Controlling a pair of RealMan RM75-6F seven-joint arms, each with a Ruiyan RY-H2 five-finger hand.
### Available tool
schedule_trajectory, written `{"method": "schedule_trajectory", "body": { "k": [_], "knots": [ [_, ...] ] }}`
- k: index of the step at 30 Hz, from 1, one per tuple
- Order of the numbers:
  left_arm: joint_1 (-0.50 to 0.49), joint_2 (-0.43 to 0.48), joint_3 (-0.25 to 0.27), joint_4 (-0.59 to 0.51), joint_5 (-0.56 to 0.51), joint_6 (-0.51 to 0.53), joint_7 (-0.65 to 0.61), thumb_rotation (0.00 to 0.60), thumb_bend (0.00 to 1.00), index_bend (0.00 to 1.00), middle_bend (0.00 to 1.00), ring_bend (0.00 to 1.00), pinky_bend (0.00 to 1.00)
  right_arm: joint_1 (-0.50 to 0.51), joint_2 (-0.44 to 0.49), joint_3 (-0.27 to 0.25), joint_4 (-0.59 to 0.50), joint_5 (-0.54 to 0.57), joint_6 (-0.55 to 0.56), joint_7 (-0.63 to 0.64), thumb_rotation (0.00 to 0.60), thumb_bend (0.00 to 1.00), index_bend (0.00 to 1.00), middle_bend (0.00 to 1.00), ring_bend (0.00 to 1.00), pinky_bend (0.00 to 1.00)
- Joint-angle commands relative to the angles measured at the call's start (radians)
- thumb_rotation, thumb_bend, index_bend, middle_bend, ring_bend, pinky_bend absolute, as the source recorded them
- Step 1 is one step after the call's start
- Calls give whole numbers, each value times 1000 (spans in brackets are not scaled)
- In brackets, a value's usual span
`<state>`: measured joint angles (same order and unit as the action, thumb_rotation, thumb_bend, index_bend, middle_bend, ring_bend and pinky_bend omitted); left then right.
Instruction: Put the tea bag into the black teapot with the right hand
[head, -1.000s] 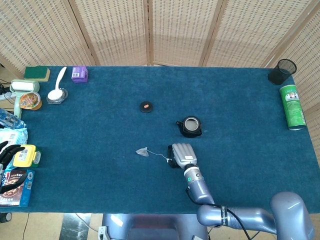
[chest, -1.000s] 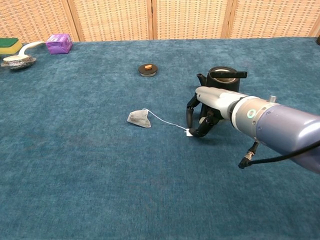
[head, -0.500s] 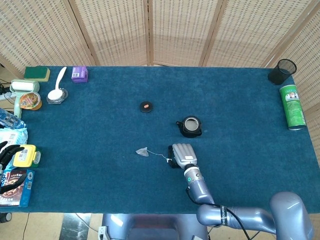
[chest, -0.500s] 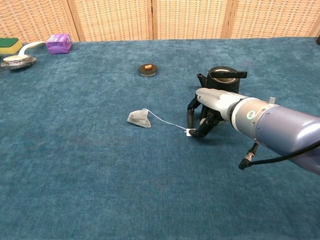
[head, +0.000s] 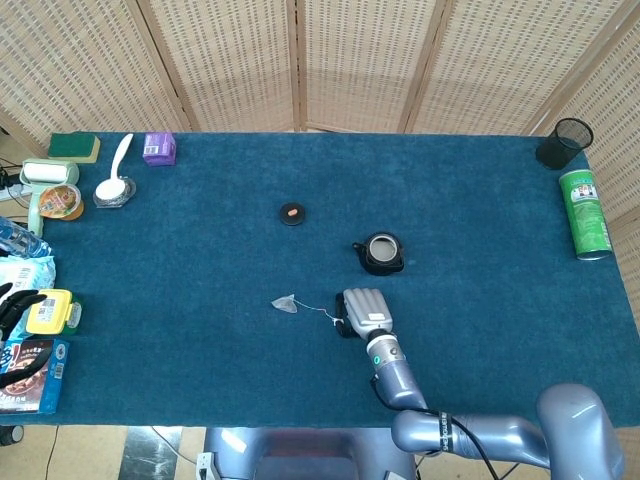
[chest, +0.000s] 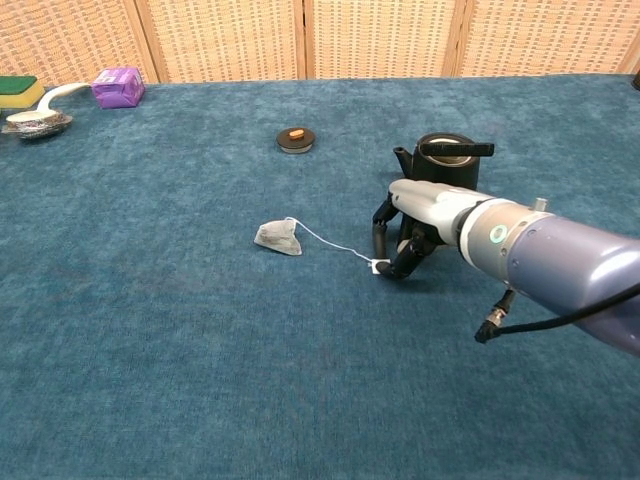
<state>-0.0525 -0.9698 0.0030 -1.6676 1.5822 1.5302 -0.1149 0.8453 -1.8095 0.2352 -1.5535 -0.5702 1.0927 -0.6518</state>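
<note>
The blue carpeted table (head: 200, 250) carries a small round black teapot (head: 381, 253) near its middle, lid off, and the silver right hand (head: 362, 310) is lowered to the cloth just in front of it. Its dark fingertips (chest: 385, 262) pinch the small white paper tag (chest: 378, 265), whose thin string runs left to the grey crumpled tea bag (chest: 278, 237) lying flat on the cloth, left of the teapot. Further back and left of the teapot sits its small round black lid (head: 292, 213).
</note>
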Motion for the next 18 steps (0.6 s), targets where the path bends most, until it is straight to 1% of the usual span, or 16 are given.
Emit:
{"method": "schedule_trajectory", "body": {
  "k": [1,10,18],
  "knots": [
    [2,1,1,2,1,3,-3,600,294,208,191,78,127,2,-4,1,2,4,3,-4,600,450,553,1000,1000,1000],
    [8,3,1,6,3,14,-9,600,294,208,191,78,126,5,-12,4,7,7,10,-13,600,456,576,1000,1000,1000],
    [13,3,2,11,5,22,-17,600,294,207,191,78,127,-2,-11,9,-6,3,28,-10,600,483,593,1000,1000,1000]
  ]
}}
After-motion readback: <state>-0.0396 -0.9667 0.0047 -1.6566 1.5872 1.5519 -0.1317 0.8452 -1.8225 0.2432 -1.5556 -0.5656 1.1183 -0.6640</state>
